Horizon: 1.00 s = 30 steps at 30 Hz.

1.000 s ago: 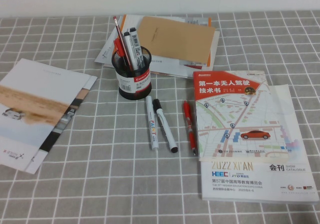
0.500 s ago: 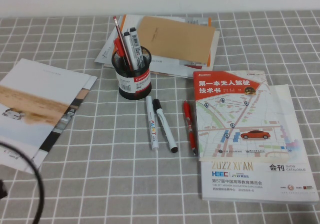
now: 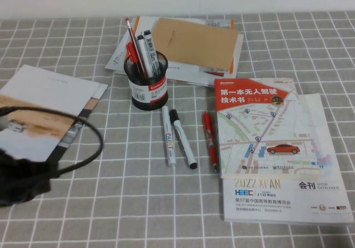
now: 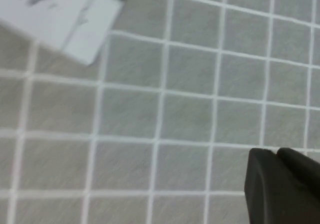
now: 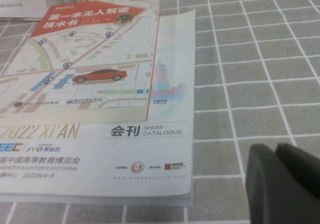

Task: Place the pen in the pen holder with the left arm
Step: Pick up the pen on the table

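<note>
The pen (image 3: 168, 136) is lying on the worktop (image 3: 138, 203) just before the holder (image 3: 148, 84), while the left gripper (image 4: 282, 186) is hovering over bare cloth and the right gripper (image 5: 282, 184) beside the catalogue (image 5: 95, 134), both perhaps closed, though I cannot tell.

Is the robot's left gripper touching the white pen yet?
Apart. The high view shows the left gripper at the lower left and the pen lying by the pen holder. Right gripper is beside the catalogue.
</note>
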Tool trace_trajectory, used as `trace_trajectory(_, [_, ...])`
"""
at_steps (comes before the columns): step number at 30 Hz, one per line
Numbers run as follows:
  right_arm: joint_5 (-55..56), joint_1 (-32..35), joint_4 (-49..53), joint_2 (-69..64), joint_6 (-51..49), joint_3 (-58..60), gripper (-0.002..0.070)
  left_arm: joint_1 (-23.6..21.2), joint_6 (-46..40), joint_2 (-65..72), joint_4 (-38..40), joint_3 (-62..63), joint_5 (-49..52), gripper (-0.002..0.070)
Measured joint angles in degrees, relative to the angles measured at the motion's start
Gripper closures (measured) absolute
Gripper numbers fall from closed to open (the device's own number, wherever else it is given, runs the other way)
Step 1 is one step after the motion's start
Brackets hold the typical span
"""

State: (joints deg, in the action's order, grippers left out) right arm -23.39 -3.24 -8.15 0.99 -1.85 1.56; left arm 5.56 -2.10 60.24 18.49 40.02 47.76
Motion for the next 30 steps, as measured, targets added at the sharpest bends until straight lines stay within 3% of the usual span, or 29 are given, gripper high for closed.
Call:
trace_trajectory(15, [0.00,0.00,0.00,0.00,0.00,0.00,0.0689,21.48,5.23,30.01,-4.34,25.03,-3.30,0.0677])
trace_trajectory(24, [0.00,0.00,0.00,0.00,0.00,0.00,0.0689,27.38,7.91,47.13,-7.65,44.55,6.42,0.0677])
trace_trajectory(30, [0.00,0.00,0.00,0.00,0.00,0.00,0.0689,27.95,9.42,53.82,-10.46,53.03,12.97,0.0676])
